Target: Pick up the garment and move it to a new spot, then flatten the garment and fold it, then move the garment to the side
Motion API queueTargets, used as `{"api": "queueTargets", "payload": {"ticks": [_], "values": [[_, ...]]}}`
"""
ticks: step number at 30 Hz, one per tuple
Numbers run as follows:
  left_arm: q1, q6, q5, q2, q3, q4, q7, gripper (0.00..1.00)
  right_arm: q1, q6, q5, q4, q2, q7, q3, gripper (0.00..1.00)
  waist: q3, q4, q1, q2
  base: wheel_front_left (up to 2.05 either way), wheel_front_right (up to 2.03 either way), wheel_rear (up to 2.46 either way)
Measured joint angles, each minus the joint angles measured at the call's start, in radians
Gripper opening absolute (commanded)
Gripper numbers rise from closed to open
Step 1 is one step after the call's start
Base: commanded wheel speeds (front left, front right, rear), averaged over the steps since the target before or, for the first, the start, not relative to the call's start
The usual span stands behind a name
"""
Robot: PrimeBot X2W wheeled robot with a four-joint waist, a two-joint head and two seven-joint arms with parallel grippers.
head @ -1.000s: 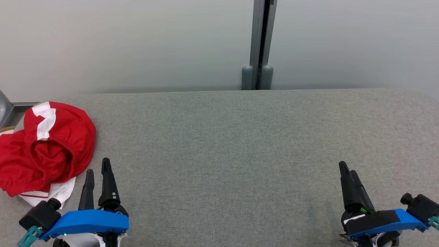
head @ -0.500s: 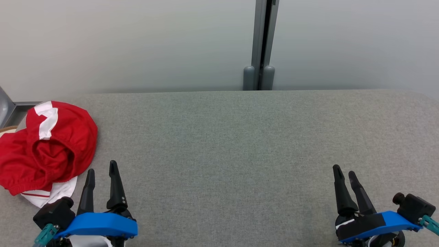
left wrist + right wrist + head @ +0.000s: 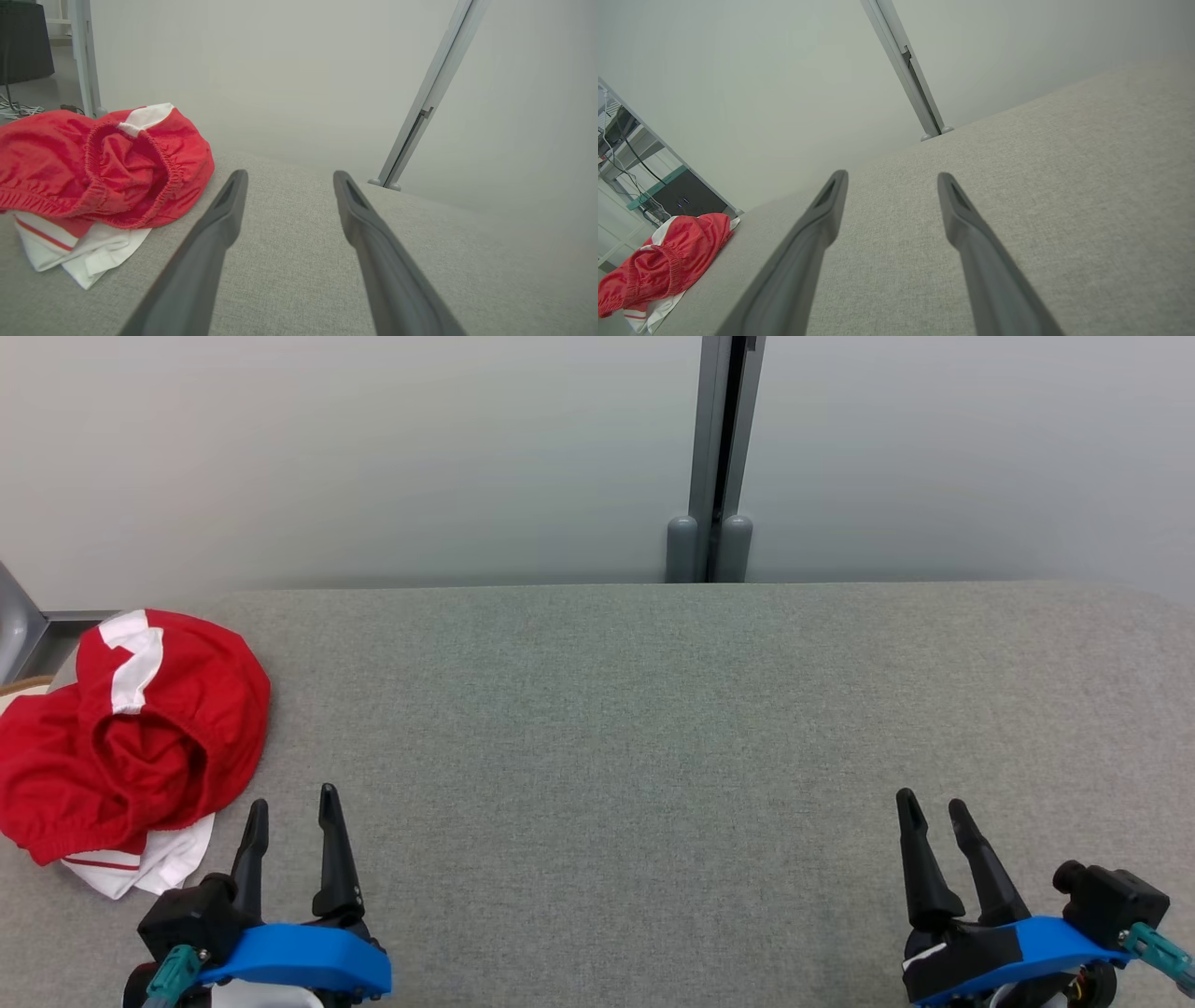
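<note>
— Where does the head camera sit?
— High, facing forward and down over the grey woven-fabric tabletop (image 3: 597,709) to the pale blank wall (image 3: 327,457); the left gripper (image 3: 291,798) and right gripper (image 3: 931,798) edge its bottom.
— The wrist cameras?
— Low and close over the fabric, each sighting along its own long dark fingers (image 3: 219,228) toward that wall.
— Shared ground?
— All three catch the crumpled red-and-white cloth garment (image 3: 140,737) and the upright grey metal post (image 3: 724,457).

I see the garment (image 3: 187,709) at my nine o'clock: red, white-striped, crumpled in a heap, elastic waistband gaping.
</note>
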Motion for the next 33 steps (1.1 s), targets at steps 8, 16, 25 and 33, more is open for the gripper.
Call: {"api": "queueTargets", "payload": {"ticks": [8, 16, 25, 33], "values": [[0.000, 0.015, 0.073, 0.009, -0.020, 0.012, -0.018, 1.00, 0.007, 0.000, -0.077, 0.002, 0.000, -0.017, 0.002, 1.00, -0.001, 0.001, 0.0000, 0.0000, 0.00, 0.00, 0.00], [0.000, 0.025, 0.134, 0.013, -0.032, 0.017, -0.035, 1.00, 0.007, 0.000, -0.148, 0.009, -0.001, -0.035, 0.006, 1.00, -0.002, 0.002, 0.0000, 0.0000, 0.00, 0.00, 0.00], [0.003, 0.041, 0.200, 0.016, -0.049, 0.019, -0.052, 1.00, 0.008, 0.000, -0.224, 0.013, -0.002, -0.051, 0.007, 1.00, -0.001, 0.004, 0.0000, 0.0000, 0.00, 0.00, 0.00], [0.007, 0.051, 0.253, 0.018, -0.055, 0.021, -0.067, 1.00, 0.008, 0.000, -0.286, 0.013, -0.002, -0.066, 0.005, 1.00, -0.002, 0.008, 0.0000, 0.0000, 0.00, 0.00, 0.00]]}}
